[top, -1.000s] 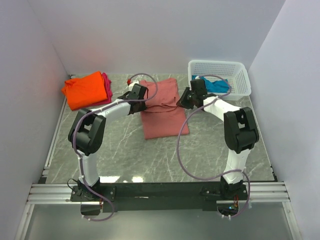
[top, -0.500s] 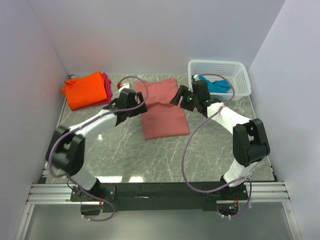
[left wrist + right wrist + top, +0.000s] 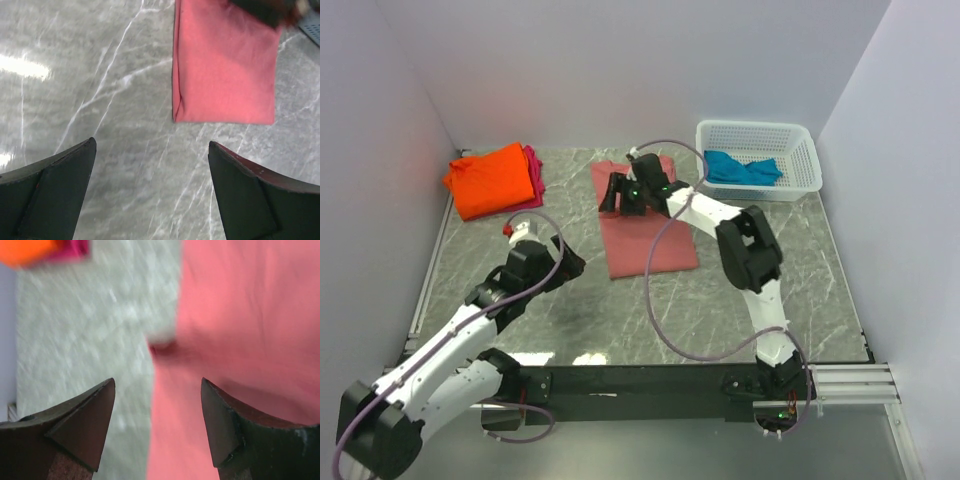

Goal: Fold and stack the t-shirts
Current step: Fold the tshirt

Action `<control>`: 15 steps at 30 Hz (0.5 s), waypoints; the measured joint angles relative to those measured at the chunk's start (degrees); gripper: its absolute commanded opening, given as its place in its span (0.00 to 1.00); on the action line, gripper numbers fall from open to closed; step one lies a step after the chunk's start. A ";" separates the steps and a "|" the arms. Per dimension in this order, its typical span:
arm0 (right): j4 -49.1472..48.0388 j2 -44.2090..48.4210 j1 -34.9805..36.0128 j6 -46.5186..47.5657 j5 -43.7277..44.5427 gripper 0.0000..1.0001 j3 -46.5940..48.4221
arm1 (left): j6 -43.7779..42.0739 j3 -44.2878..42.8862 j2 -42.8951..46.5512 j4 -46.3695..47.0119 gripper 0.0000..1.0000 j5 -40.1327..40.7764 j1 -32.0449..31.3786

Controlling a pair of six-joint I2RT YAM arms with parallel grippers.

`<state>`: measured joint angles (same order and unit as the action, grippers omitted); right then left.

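A dusty salmon-pink t-shirt (image 3: 650, 235) (image 3: 225, 70) (image 3: 240, 340) lies folded flat mid-table. My right gripper (image 3: 618, 197) (image 3: 157, 385) hovers open over its far left edge, nothing between the fingers. Near the table's left side, my left gripper (image 3: 572, 264) (image 3: 152, 150) stands wide open above bare marble, apart from the pink shirt's near left corner. A bright orange t-shirt (image 3: 492, 180) (image 3: 25, 250) lies folded on a magenta one (image 3: 532, 168) (image 3: 75, 247) at the far left. A teal t-shirt (image 3: 740, 168) lies crumpled in the basket.
The white mesh basket (image 3: 800, 150) stands at the far right against the back wall. White walls close in the grey marble table (image 3: 620, 310) on three sides. Part of the right arm (image 3: 265, 10) shows dark in the left wrist view.
Both grippers have opened and let go of the pink shirt. The left arm pulled back toward the near left; the right gripper swept left across the shirt's far part.
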<state>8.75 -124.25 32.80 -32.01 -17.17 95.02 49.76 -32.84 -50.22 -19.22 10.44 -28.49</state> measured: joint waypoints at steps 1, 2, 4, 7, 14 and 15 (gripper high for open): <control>0.04 -2.86 0.22 -0.15 -0.33 0.76 3.91 | 0.68 0.76 1.73 -0.76 1.00 0.00 -0.04; 0.50 -5.57 0.35 -0.37 -0.57 0.76 7.72 | 1.07 1.20 2.64 -1.18 0.99 -0.02 -0.09; 2.05 -10.80 0.50 -0.98 -0.76 0.76 16.09 | 2.27 2.23 4.76 -2.43 1.00 -0.09 -0.11; 3.58 -15.32 0.33 -1.57 -0.92 0.76 24.15 | 2.82 2.40 5.07 -3.02 0.99 -0.35 -0.15; 4.59 -7.21 -0.98 -0.39 0.76 0.77 15.34 | 2.71 2.40 0.57 -0.50 0.99 -2.95 -0.28; 5.20 -3.56 -1.29 -0.20 1.53 0.77 11.47 | 2.51 2.38 -1.07 0.90 0.99 -3.67 -0.37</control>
<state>13.96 -127.81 31.51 -32.21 -15.64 106.50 52.27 -30.46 -51.29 -18.33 6.76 -28.86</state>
